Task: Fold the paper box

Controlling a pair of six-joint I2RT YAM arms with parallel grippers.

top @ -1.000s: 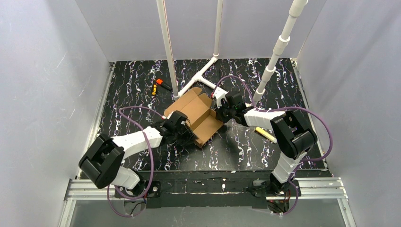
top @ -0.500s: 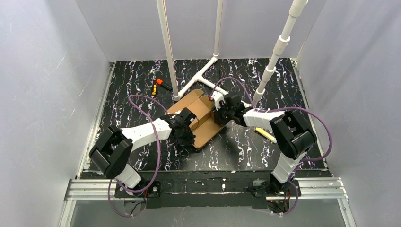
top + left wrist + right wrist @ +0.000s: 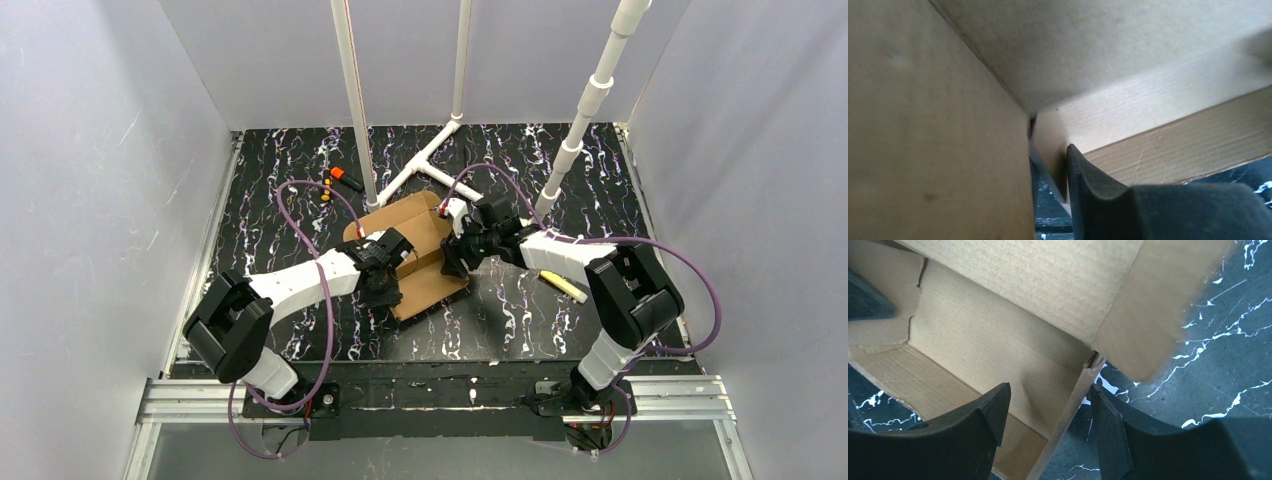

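Observation:
The paper box [image 3: 425, 232] is brown cardboard, partly folded, and lies mid-table between both arms. My left gripper [image 3: 386, 276] is pushed in at the box's near-left corner. In the left wrist view cardboard [image 3: 923, 125] fills the frame. A thin flap lies against the one finger [image 3: 1108, 205] that shows, and the other finger is hidden behind a panel. My right gripper [image 3: 453, 256] stands open at the box's right end. In the right wrist view its jaws [image 3: 1050, 390] straddle the edge of an upright wall [image 3: 998, 340], with a gap on each side.
White pipes rise behind the box: a pole [image 3: 353, 100], a T-shaped piece [image 3: 432, 160] and a slanted pipe [image 3: 580, 130]. Small orange and black items [image 3: 338, 180] lie at the back left. A yellow marker [image 3: 563, 286] lies right of the box. Grey walls enclose the table.
My right gripper went from shut to open around the box wall. My left arm pushed further in against the near-left corner, and the box shifted slightly left.

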